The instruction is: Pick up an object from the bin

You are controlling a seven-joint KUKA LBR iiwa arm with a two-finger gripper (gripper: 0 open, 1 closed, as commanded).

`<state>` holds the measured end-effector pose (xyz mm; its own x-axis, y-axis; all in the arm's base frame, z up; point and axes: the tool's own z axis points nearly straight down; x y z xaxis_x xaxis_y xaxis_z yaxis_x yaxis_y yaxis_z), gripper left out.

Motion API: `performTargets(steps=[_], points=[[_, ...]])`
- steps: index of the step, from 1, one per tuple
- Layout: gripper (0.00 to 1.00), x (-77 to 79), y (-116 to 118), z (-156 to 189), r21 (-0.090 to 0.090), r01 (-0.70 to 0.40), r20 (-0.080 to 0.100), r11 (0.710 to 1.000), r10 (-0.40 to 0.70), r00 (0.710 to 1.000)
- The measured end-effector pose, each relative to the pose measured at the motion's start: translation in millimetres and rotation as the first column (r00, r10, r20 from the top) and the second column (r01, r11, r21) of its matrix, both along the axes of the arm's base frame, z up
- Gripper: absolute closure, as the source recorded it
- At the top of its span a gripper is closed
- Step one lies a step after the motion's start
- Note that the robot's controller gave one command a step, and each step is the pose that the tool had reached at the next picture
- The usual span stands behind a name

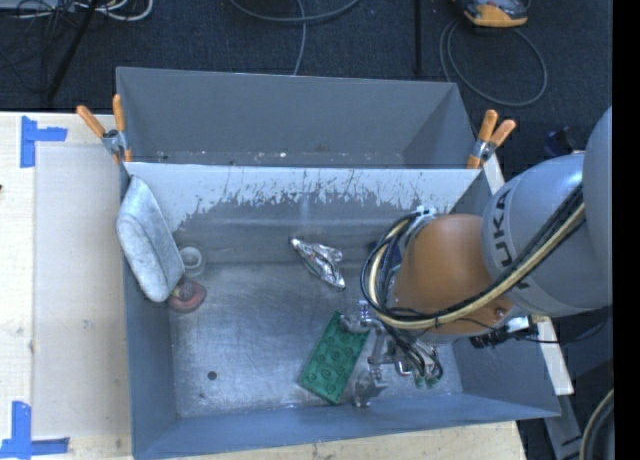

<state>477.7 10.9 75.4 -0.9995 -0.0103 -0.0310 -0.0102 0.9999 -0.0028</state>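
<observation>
My gripper (368, 373) is low in the bin's near right part, its metal fingers pointing down beside the right edge of a green studded building plate (332, 356). The plate lies flat on the bin floor, tilted in plan. The fingers stand just right of the plate, and I cannot tell how far apart they are. A crumpled silver foil piece (320, 259) lies in the middle of the bin, up and left of the gripper.
A grey oblong pad (148, 243) leans against the bin's left wall. Below it lie a small pale ring (190, 261) and a reddish-brown disc (186, 296). The arm with its orange cover and cables fills the bin's right side.
</observation>
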Motion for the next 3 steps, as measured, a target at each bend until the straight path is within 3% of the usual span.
performTargets(steps=[1,2,3], points=[[0.00,38.1,20.6,-1.3,-0.001,-0.044,-0.026,0.999,0.044,0.999],[1.00,42.1,20.7,2.1,0.000,-0.042,-0.006,0.999,0.042,0.999],[1.00,37.3,-43.8,161.3,-0.001,-0.410,-0.026,0.912,0.410,0.912]])
